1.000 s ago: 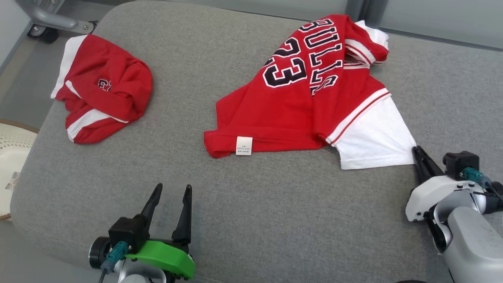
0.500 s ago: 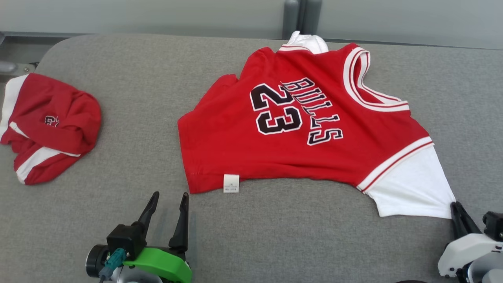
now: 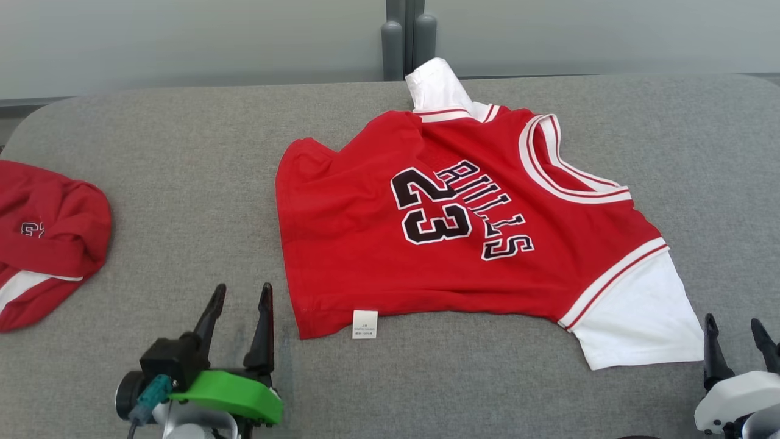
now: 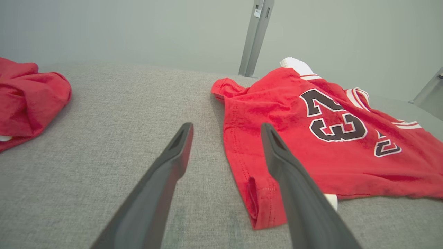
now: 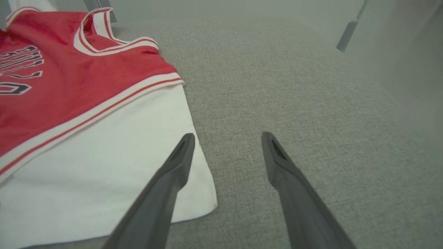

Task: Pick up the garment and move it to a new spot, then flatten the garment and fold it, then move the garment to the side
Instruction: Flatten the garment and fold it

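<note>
The garment [image 3: 390, 250] is a red jersey with "BULLS 23" in black and white sleeves, lying spread on the grey cushion [image 3: 183, 158]. It shows from the left wrist view as garment [image 4: 311, 138] and from the right wrist view as garment [image 5: 62, 97]. My left gripper [image 3: 241, 296] stands open near the front edge, just left of the jersey's hem corner with the white label [image 3: 365, 324]. My right gripper [image 3: 734, 329] is open beside the white sleeve's corner [image 5: 204, 204], holding nothing. The left gripper [image 4: 226, 129] has the hem by its right finger.
A second red garment [image 3: 42, 244], crumpled, lies at the cushion's left edge and shows in the left wrist view as red garment [image 4: 27, 97]. A grey wall with a post [image 3: 402, 39] stands behind the cushion. Bare cushion lies right of the jersey.
My right gripper has opened and let go of the white sleeve corner. The jersey went from bunched to spread flat. The head camera turned, shifting the whole scene left and down.
</note>
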Controlling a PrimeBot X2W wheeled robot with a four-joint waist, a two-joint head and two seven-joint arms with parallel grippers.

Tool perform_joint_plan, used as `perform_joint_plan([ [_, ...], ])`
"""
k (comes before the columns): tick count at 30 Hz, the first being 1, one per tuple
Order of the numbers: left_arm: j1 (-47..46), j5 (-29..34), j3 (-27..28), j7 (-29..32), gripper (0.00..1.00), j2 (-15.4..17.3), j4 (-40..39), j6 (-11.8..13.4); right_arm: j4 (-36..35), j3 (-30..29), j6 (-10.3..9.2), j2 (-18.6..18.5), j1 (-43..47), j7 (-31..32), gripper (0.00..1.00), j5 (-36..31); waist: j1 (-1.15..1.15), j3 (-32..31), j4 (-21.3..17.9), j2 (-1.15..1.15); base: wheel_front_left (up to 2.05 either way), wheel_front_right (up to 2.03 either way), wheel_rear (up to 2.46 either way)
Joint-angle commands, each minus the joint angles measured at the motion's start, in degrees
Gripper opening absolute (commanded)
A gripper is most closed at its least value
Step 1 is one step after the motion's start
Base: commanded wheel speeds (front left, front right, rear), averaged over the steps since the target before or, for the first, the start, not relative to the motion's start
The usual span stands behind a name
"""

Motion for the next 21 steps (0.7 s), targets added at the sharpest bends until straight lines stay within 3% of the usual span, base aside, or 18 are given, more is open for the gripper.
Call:
perform_joint_plan([
  [1, -2.94, -0.67, 0.79, -0.01, 1.00, 0.12, -0.46, -0.18, -1.79, -0.09, -0.08, 0.31, -0.88, -0.01, 1.00, -0.69, 0.00, 0.77, -0.34, 0.00, 0.00, 0.00, 0.00],
  [10, -14.74, -2.10, 0.79, 0.01, 1.00, 0.63, 7.75, -0.18, -5.12, 3.49, -0.08, 2.57, -5.08, -0.01, 1.00, -2.30, 0.00, 4.98, -3.50, 0.00, 0.00, 0.00, 0.00],
  [21, -28.12, -15.64, -6.03, 0.31, 1.00, 5.11, 27.32, -0.11, -6.33, 6.09, -0.08, 3.90, -8.01, -0.01, 1.00, -3.11, 0.00, 9.16, -7.59, 0.00, 0.00, 0.00, 0.00],
])
